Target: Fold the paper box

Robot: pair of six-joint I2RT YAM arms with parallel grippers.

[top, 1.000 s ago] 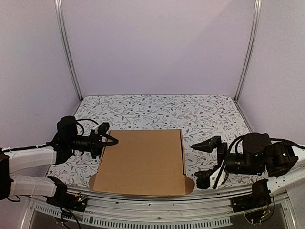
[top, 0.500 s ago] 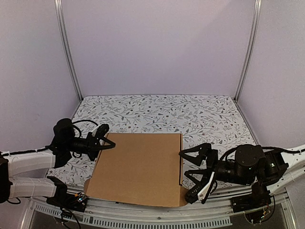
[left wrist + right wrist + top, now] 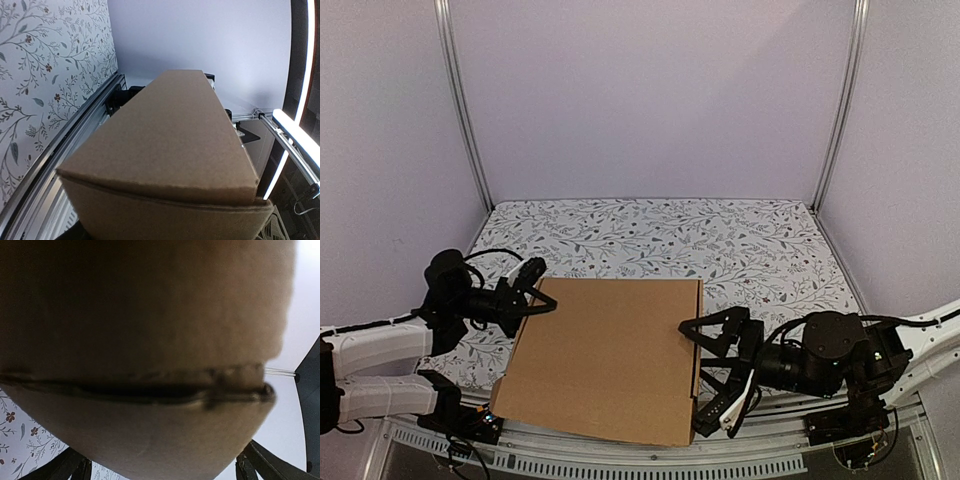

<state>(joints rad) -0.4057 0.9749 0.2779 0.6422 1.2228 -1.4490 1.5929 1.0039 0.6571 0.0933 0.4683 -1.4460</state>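
Observation:
The paper box [image 3: 610, 350] is a shallow closed brown cardboard box at the near middle of the table, its near edge out over the table's front rail. My left gripper [image 3: 537, 287] is at its far left corner with fingers spread around the corner. The left wrist view shows only the box's top and side wall [image 3: 165, 140]; the fingers are hidden there. My right gripper [image 3: 701, 377] is wide open, straddling the box's right side. The right wrist view is filled by the box's side seam [image 3: 150, 315], with dark fingers [image 3: 67, 466] at the lower corners.
The floral tablecloth [image 3: 720, 240] covers the table behind and right of the box. Metal frame posts [image 3: 460, 110] stand at the back corners before purple walls. The table's front rail [image 3: 620, 450] runs under the box's near edge.
The box has slid to the left and toward the near edge, its near side now past the rail. The right gripper moved left and closed in around the box's right side. The left arm barely moved.

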